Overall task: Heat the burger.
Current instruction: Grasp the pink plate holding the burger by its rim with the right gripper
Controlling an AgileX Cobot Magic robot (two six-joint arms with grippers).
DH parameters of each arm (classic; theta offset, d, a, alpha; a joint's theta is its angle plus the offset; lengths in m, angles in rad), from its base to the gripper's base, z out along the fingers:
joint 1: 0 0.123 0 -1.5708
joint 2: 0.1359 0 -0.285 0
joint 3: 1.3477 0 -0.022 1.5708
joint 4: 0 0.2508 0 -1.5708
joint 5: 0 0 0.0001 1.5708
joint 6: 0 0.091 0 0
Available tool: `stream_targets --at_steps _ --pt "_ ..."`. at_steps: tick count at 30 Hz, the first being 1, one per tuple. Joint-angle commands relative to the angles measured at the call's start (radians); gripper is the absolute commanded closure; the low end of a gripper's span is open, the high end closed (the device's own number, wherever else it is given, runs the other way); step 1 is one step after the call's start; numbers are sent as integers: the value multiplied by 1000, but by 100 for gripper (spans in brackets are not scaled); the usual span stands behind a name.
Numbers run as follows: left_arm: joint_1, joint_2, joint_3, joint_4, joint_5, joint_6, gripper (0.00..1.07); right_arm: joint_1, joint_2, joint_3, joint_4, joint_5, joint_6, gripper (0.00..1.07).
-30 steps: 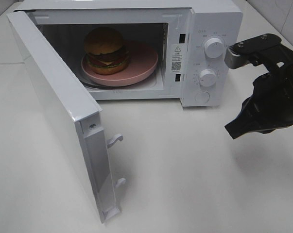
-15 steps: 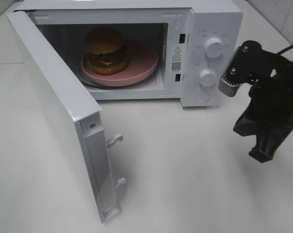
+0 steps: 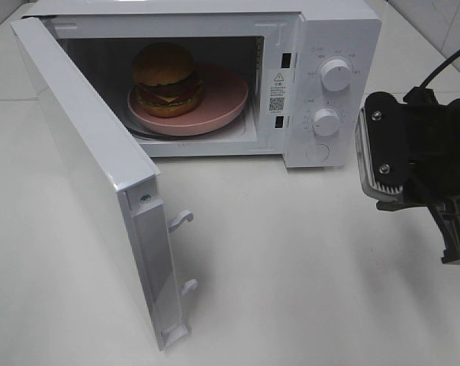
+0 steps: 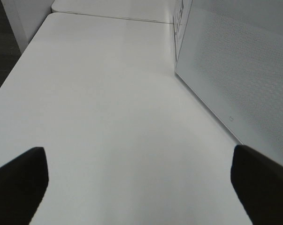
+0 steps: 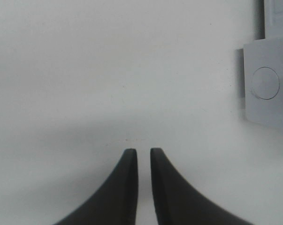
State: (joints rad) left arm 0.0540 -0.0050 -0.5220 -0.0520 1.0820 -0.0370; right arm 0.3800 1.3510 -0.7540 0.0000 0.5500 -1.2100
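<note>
Upright, burger (image 3: 165, 78) — domed brown bun, dark patty

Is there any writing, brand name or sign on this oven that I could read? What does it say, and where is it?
No words can be read here.
Sticker on the microwave front frame, right of the cavity: a warning triangle and a QR code; its print is too small to read.
Markings around the upper knob: too small to read.
Markings around the lower knob: too small to read.
No brand name shows.
</note>
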Motion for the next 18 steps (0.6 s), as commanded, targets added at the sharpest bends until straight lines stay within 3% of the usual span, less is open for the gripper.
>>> stream_targets --at_steps 1,5,8,9,10,13,15,16,18 --pt "3 -4 3 -5 -13 -1 9 -4 -9 0 -55 9 -76 97" --pt "3 -4 3 -5 -13 -1 9 -4 -9 0 -108 8 -85 94" --pt "3 -4 3 -5 -13 -1 9 -4 -9 0 -100 -11 -47 86" --pt "3 -4 3 -5 -13 -1 9 -4 -9 0 -100 -22 -17 80" --pt "3 -4 3 -5 -13 -1 9 -4 -9 0 -100 -44 53 64" --pt "3 -4 3 -5 -13 -1 9 -4 -9 0 -113 -66 113 56" --pt "3 -4 3 -5 -13 -1 9 -4 -9 0 -164 -71 152 18" --pt "3 -4 3 -5 -13 -1 9 -4 -9 0 -164 -71 152 18" --pt "3 -4 3 -5 -13 -1 9 -4 -9 0 -203 -58 151 8"
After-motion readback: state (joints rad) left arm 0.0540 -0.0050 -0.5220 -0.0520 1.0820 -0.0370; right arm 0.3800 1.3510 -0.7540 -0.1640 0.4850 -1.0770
